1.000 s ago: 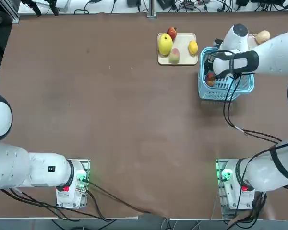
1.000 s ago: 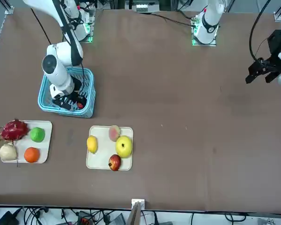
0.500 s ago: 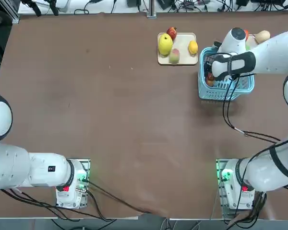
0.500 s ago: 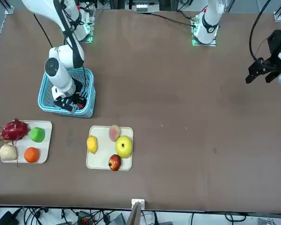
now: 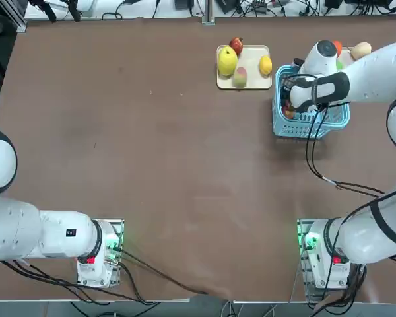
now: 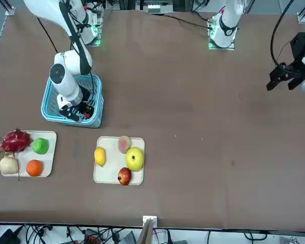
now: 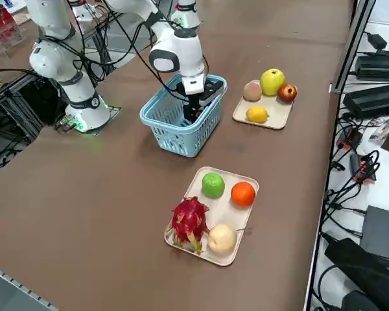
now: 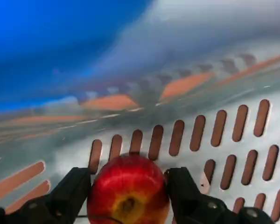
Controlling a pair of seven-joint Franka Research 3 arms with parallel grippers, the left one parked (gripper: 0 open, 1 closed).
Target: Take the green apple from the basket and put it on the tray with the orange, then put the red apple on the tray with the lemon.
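My right gripper (image 8: 129, 183) reaches down inside the light blue basket (image 7: 165, 126), shut on the red apple (image 8: 128, 191), with a finger against each side. The apple rests on the slatted basket floor. Seen from the right side, the gripper (image 7: 192, 110) is partly hidden behind the basket wall. The green apple (image 6: 40, 146) lies on the whitish tray (image 6: 49, 160) beside the orange (image 6: 34, 167). The lemon (image 6: 99, 156) lies on the cream-beige tray (image 6: 112, 172).
A dragon fruit (image 6: 13, 140) and a pale beige fruit (image 6: 8, 164) share the whitish tray. The cream tray also holds a big yellow fruit (image 6: 134, 158), a peach (image 6: 124, 144) and a darker red apple (image 6: 124, 176). Cables trail from the right arm.
The right gripper has sunk deeper into the basket, and its fingers have drawn in against the red apple.
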